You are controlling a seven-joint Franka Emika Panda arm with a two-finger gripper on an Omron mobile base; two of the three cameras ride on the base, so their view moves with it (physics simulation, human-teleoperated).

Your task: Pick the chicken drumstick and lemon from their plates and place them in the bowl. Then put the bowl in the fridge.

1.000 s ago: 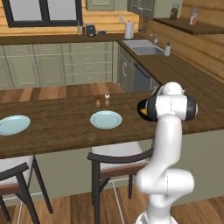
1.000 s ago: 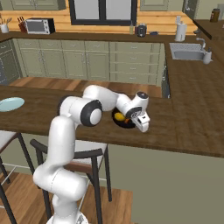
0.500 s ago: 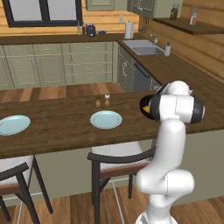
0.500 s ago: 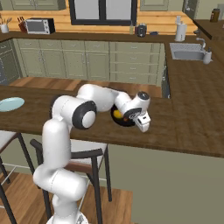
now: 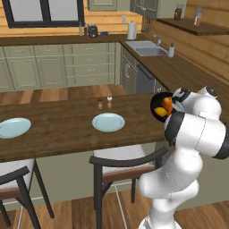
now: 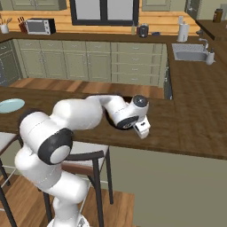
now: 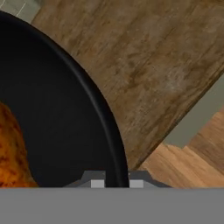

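I've got the gripper low over the bowl on the counter, a tip either side of its rim to lift it fridgeward, drumstick and lemon inside, though whether it's pinching I cannot tell.

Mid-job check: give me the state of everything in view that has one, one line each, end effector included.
Bowl: on the counter edge, holding food, rim between the end effector's fingers.
Chicken drumstick: inside the bowl.
Lemon: inside the bowl, beside the drumstick.
Near plate: empty, flat on the counter.
Far plate: empty, flat on the counter.
End effector: straddling the bowl rim; grip cannot be confirmed.
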